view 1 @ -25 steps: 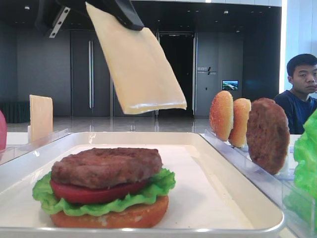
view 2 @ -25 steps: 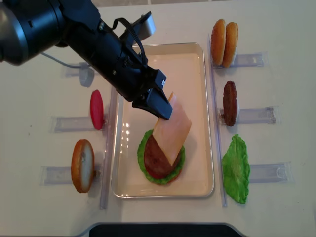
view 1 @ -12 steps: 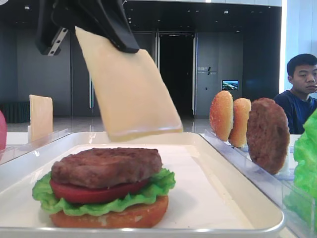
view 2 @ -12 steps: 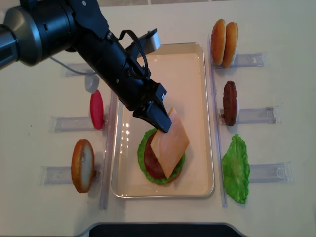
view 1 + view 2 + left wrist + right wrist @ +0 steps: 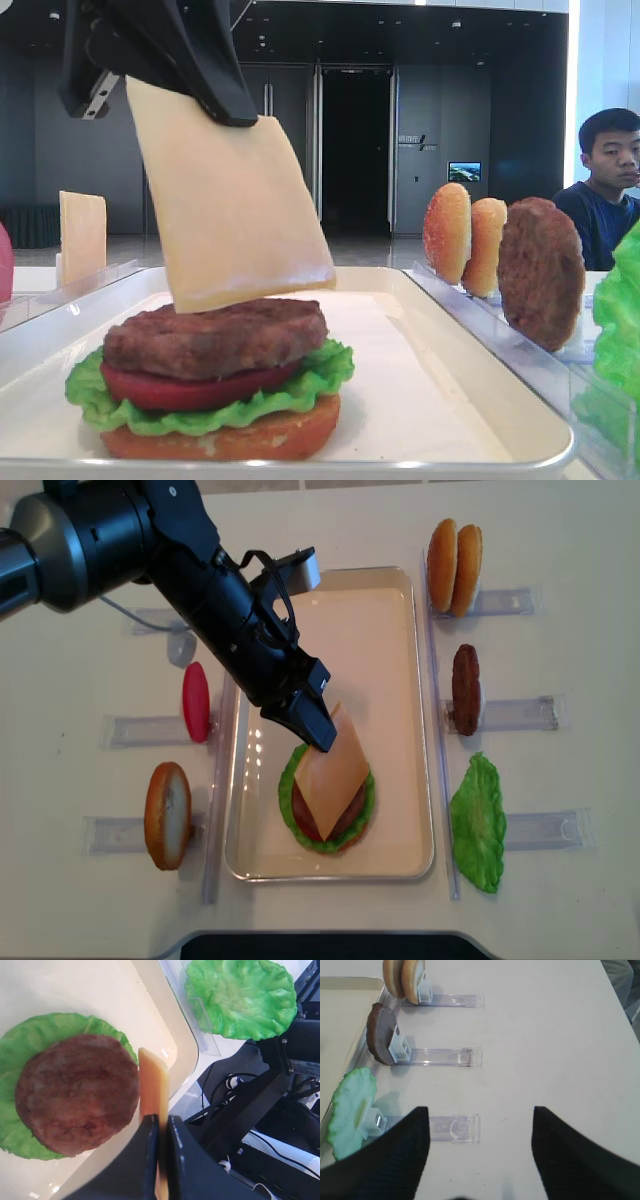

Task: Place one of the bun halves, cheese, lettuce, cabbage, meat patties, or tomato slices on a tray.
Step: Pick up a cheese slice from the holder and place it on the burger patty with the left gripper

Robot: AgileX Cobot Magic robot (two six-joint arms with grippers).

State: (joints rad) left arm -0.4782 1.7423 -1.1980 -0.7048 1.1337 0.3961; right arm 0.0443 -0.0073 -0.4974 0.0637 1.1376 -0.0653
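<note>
Cream tray (image 5: 395, 610) below, left gripper (image 5: 318, 730) pinching the cheese (image 5: 335, 770) (hanging tilted); better square it over the patty (image 5: 215, 335) before releasing.

We see the tray (image 5: 400, 610) bare beyond the burger stack (image 5: 327, 805), leaving room to pass there. The left arm (image 5: 215, 610) slants over its left rim, cheese (image 5: 335, 770) hanging just over the patty (image 5: 215, 335). Upright buns (image 5: 453, 553), a patty (image 5: 465, 688) and lettuce (image 5: 478, 822) line the right side; the desk (image 5: 560, 1035) lies bare beyond.
</note>
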